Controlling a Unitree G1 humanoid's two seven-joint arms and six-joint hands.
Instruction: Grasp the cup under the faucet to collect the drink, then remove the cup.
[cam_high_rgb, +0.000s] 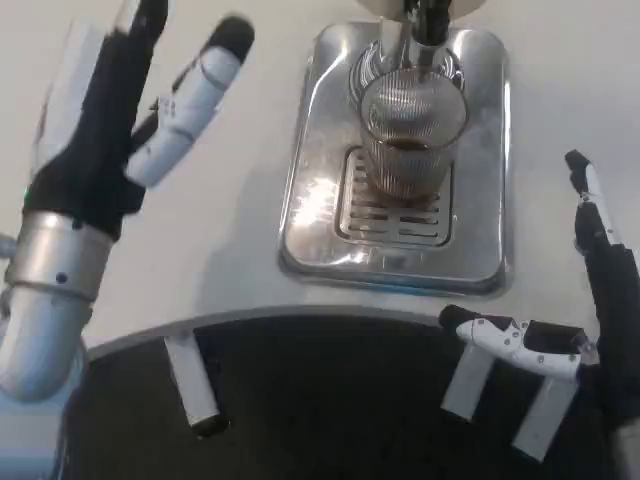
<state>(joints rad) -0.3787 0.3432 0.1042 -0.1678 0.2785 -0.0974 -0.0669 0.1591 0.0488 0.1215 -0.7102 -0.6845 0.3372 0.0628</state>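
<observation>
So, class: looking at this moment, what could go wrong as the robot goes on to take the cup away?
1. The ribbed glass cup holds dark drink and stands right under the faucet; lifting it straight up could knock the spout and spill.
2. The left hand is open and well off to the side, so a hurried reach may tip the cup on the drip tray.

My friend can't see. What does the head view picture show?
A ribbed glass cup with brown drink stands on a shiny metal tray under a faucet. The left hand is open beside it; the right hand waits nearby, open.
</observation>
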